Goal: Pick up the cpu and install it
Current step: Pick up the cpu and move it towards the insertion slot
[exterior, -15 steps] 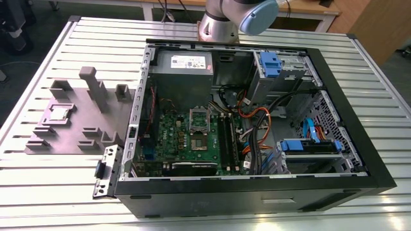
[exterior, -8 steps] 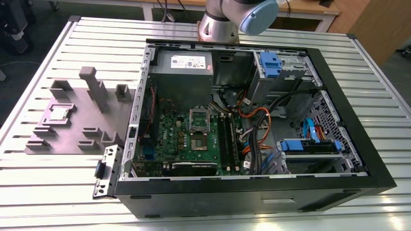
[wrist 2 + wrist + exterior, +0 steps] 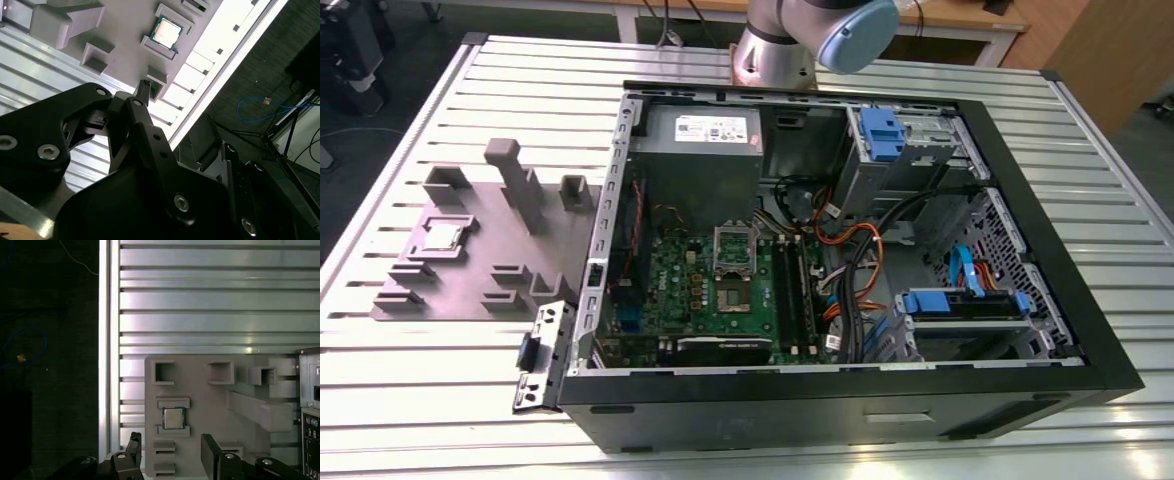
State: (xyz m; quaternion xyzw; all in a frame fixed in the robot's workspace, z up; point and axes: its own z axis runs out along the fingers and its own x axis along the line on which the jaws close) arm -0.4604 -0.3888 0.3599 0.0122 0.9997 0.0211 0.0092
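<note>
Cpu [image 3: 173, 418], a small silver square with a paler rim, lies flat in a pocket of a grey plastic tray [image 3: 210, 405], not yet picked up. We judge the task to be at its very start: nothing is lifted and nothing is installed.

Close over the tray hangs the claw [image 3: 170, 436], its two dark fingers partly open with nothing between them. In the first wrist view the cpu sits near the gap between the fingers and touches neither.

On the exterior view's right of the tray, just beside it, lies an open black computer case [image 3: 854, 410]. Inside we see a green motherboard [image 3: 720, 295] with a shiny metal socket [image 3: 734, 248] near its middle. The socket looks to us empty, though we cannot be sure. Orange and black wires and blue drive brackets crowd the rest of the case.

Tray and case both rest on a table [image 3: 427, 400] of ribbed, silvery metal slats. The arm [image 3: 781, 50] rises from the table's far edge. Beyond the table we see a dark floor with a loose blue cable [image 3: 255, 102], and a pale wooden desk [image 3: 961, 15] behind the arm.
</note>
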